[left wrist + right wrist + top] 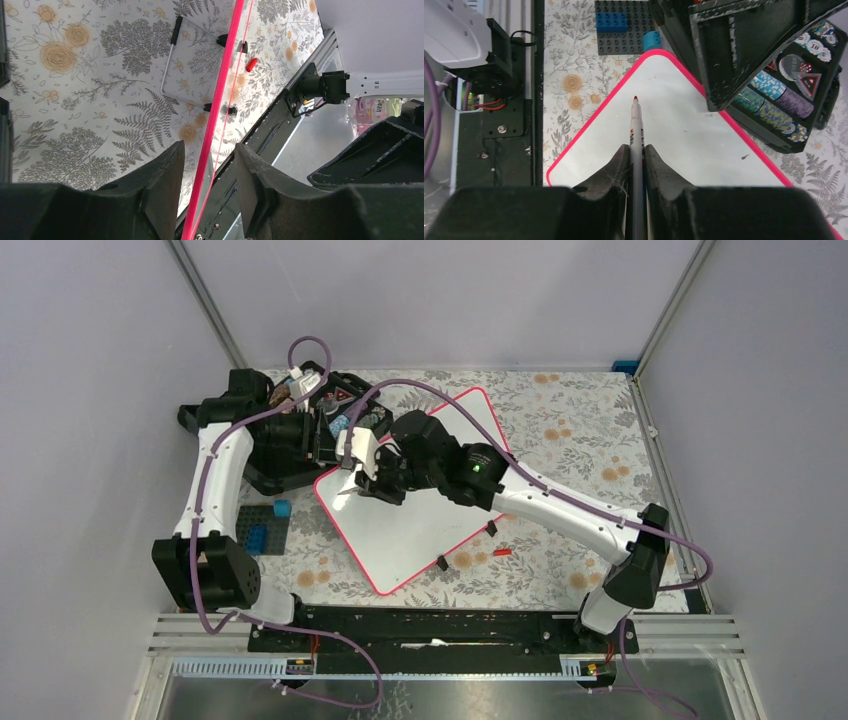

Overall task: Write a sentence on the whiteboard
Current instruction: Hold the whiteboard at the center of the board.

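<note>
1. The whiteboard [420, 530] stands propped up in the middle of the table [580, 440]. It is turned on a slant, with one corner pointing to the far edge and another to the near edge.
2. My right gripper [637, 150] reaches in from the near right corner. Its fingers are closed tight on a marker [636, 125], which runs straight out between them.
3. The marker's red tip is over the white surface, close to the board's corner on the left side of the table. I cannot tell whether it touches.
4. My left gripper [210, 146] has its fingers apart. The board's pink rim [220, 100] runs edge-on between them, with a gap on either side, so it grips nothing that I can see.
5. Two black clips [491, 527] sit on the board's edge that faces the near right corner. A small red cap [502, 552] lies on the table just beside them.
6. A black case [774, 100] of chips stands open at the far left, against the board's rim.
7. A dark plate [262, 525] with blue bricks lies near the left edge.
</note>
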Robot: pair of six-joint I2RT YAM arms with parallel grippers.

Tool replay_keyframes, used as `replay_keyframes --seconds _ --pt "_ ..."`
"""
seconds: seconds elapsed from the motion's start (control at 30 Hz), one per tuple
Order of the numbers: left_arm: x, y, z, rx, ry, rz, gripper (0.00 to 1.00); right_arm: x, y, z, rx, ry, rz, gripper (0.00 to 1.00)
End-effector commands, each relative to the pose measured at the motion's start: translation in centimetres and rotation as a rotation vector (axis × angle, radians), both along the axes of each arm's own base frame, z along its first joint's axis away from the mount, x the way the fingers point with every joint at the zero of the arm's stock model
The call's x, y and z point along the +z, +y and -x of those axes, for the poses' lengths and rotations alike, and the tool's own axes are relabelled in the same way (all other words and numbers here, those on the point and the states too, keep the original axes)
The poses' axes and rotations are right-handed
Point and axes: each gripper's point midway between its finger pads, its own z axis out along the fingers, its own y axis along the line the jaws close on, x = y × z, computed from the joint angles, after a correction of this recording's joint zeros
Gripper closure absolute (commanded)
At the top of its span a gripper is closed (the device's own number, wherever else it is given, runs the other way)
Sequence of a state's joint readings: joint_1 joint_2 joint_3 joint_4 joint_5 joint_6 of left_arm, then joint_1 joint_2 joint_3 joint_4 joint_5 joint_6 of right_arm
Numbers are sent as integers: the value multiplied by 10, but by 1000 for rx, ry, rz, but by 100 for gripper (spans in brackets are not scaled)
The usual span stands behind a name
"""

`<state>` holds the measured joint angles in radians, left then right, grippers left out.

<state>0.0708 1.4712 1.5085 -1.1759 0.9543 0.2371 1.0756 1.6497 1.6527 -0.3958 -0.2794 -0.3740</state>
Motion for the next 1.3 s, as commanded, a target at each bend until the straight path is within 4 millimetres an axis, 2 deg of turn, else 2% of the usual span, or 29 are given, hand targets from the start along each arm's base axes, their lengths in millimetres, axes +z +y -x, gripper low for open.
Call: replay_keyframes --seconds 0.0,0.17,0.4,0.63,0.73,1.03,1.27 --pt "3 -2 1 -22 -39 22 57 24 14 -9 -5 -88 -53 100" --pt "4 -5 5 -47 -38 42 67 18 17 -11 3 -93 -36 100" --pt "1 -15 4 -88 -26 38 90 15 18 -15 1 -116 -22 100" --pt "-3 -21 2 -120 -29 13 100 11 20 -22 -3 -150 -5 100" --pt "-5 -19 0 -120 -33 1 100 9 21 -22 8 -153 4 100" --pt "-13 -33 2 -180 -35 -32 100 8 25 -24 15 -163 8 100" --pt "-13 -33 4 -183 -43 -42 100 6 25 -27 10 -178 18 100"
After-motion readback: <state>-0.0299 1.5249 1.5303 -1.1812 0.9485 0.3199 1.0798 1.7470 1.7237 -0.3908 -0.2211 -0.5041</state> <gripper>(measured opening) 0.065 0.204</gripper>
